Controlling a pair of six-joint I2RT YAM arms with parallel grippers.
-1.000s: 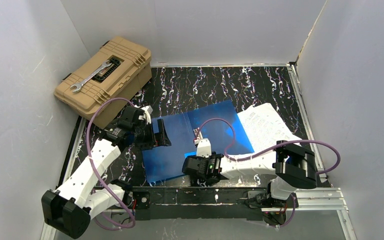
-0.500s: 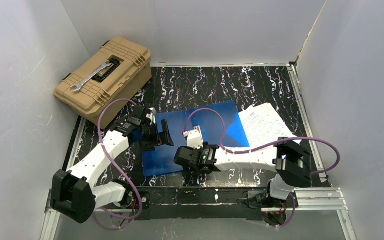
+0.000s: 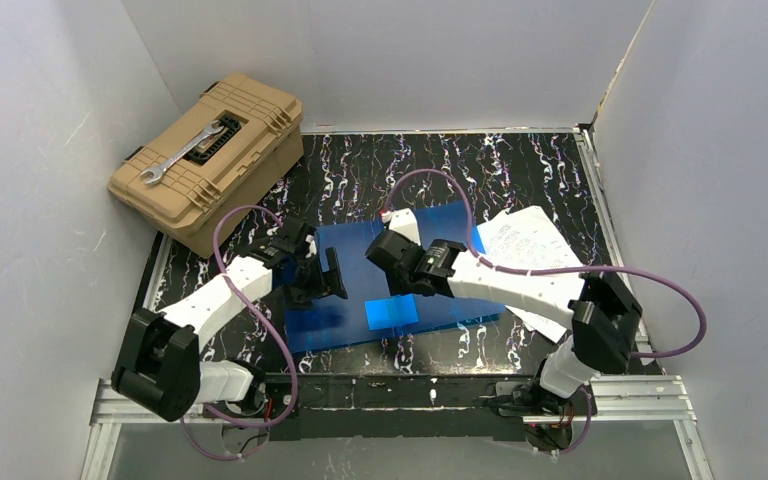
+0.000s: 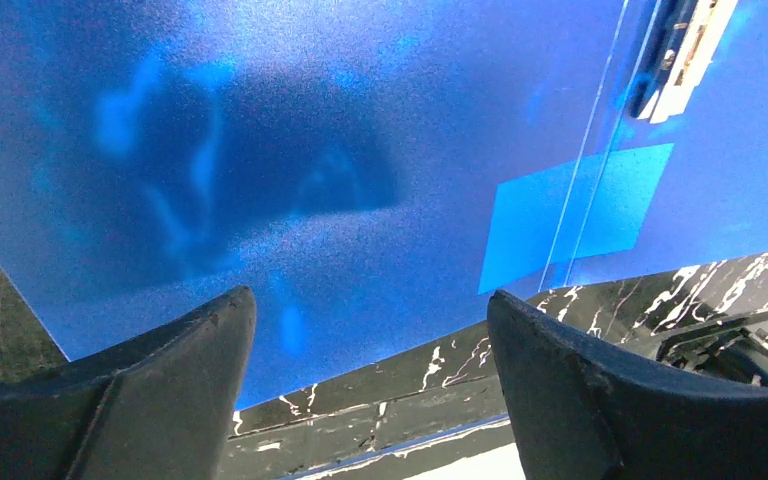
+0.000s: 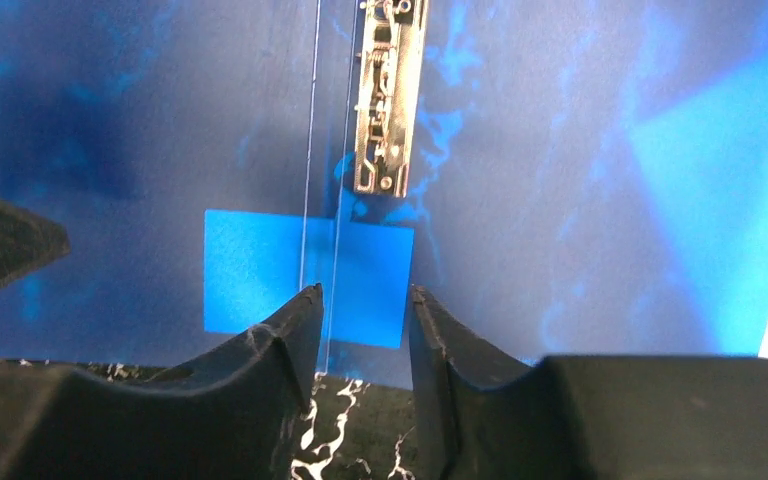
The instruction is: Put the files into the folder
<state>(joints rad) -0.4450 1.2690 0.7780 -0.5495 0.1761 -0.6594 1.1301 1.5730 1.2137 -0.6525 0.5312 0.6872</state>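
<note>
Left gripper (image 4: pixel 370 300) spread wide, right gripper (image 5: pixel 365 290) half-closed on nothing, both over the folder (image 3: pixel 345 325). Folder lies open; files (image 3: pixel 530 240) not yet inside.

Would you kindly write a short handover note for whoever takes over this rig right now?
Left hand: open, empty, over the folder's left half.
Right hand: jaws narrowed but apart, empty, over the folder's spine near the metal clip.
Files: loose on the table, right of the folder.
Done: folder lies open.
Left: files not yet in the folder.
</note>
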